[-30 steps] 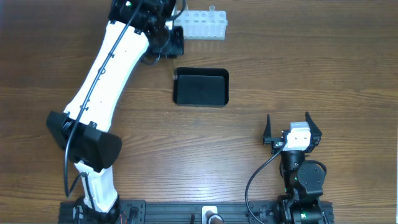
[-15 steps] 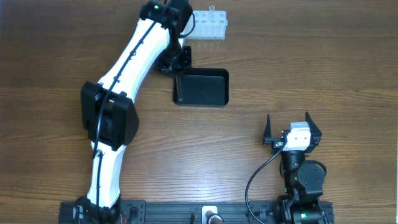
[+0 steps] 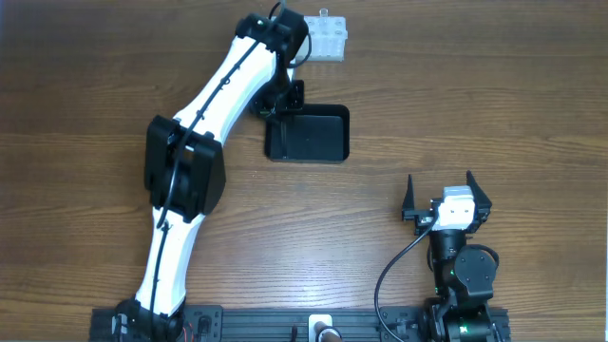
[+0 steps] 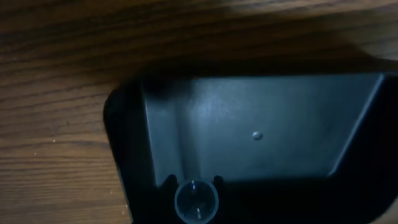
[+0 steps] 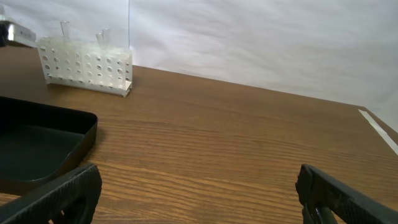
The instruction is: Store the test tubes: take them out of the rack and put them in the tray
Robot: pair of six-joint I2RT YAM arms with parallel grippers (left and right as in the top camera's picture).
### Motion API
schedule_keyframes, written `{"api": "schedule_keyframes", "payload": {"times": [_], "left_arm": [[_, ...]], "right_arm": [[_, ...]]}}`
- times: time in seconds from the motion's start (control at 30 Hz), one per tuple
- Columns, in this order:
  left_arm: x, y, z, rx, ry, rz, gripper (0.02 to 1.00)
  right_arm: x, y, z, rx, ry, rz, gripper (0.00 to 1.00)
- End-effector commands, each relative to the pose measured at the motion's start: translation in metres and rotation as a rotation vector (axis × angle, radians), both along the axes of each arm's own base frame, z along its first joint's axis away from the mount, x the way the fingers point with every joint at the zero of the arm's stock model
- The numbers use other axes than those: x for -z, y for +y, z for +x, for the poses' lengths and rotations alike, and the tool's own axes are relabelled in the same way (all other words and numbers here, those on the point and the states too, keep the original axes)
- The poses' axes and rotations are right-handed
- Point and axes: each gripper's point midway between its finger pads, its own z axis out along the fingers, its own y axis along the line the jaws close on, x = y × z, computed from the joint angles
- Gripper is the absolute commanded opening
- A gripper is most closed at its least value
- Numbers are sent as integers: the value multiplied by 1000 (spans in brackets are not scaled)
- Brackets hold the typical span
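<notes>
One tube (image 4: 196, 200) is pinched in the left hand (image 4: 193, 184). The wrist view shows it end-on, so its long axis points from the hand toward the floor of the tray (image 3: 318, 138). The hand hangs over the tray's left end, close to the wall, and nothing lies between tube and floor. I judge that lowering it and letting go is what remains. At least two other tubes (image 5: 101, 38) stand in the rack (image 3: 325, 38) just beyond the tray. The right hand (image 3: 443, 190) sits well apart over the counter (image 3: 494, 95), fingers spread and empty.
</notes>
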Motion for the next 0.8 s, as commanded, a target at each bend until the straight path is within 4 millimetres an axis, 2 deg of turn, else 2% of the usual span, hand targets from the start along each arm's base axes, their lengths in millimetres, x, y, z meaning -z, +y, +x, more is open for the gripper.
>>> {"api": "schedule_keyframes", "payload": {"times": [0.03, 0.3, 0.37, 0.43, 0.6, 0.7, 0.8], "left_arm": [[19, -1, -2, -15, 43, 7, 40], [36, -2, 0, -15, 55, 13, 53], [40, -2, 1, -15, 58, 14, 143], [43, -2, 1, -15, 61, 15, 290], [43, -4, 4, -16, 49, 5, 461], [31, -11, 7, -14, 31, -28, 487], [0, -21, 14, -1, -42, -63, 505]], "right_arm": [[3, -1, 0, 2, 6, -5, 991], [3, -1, 0, 2, 6, -5, 991], [3, -1, 0, 2, 6, -5, 993], [3, -1, 0, 2, 6, -5, 993], [3, -1, 0, 2, 6, -5, 991], [3, -1, 0, 2, 6, -5, 991], [3, -1, 0, 2, 6, -5, 991]]}}
